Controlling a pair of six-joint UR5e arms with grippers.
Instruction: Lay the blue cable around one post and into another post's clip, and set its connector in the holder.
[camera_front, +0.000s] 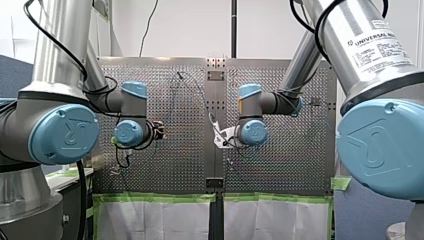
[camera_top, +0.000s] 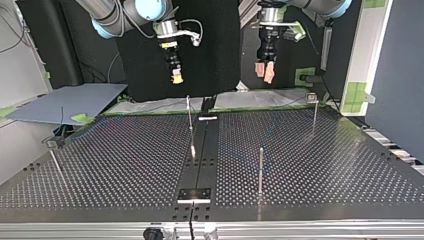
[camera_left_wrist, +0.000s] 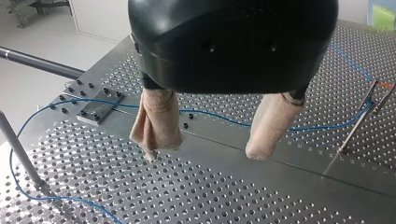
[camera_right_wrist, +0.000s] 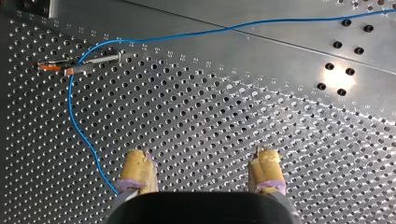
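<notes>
Since the thin blue cable (camera_left_wrist: 224, 121) lies loose in long curves on the perforated metal bench (camera_left_wrist: 187, 196), we judge it light, limp and slightly springy, with a smooth jacket that could slide through a weak pinch. From our left wrist we see it bend close by the foot of a slim upright metal post (camera_left_wrist: 18, 149), run past a small bolted metal plate (camera_left_wrist: 95, 106), cross the bench beyond the gap of our left claw (camera_left_wrist: 205, 150), and reach a single thin metal post (camera_left_wrist: 357, 128). That black claw hangs above the bench with its beige wrapped pads (camera_left_wrist: 156, 126) wide apart and nothing between them. Our right claw (camera_right_wrist: 201, 158) likewise stands wide, its yellow pads (camera_right_wrist: 137, 170) empty. The cable passes just beside one pad and runs on to a thin post with an orange tip (camera_right_wrist: 84, 63); whether that orange piece is clip or connector we cannot tell. We would take hold on a free straight run near a post, pinching across the jacket firmly but not hard. We would never tug at the end fitting, which we think the most fragile part.
</notes>
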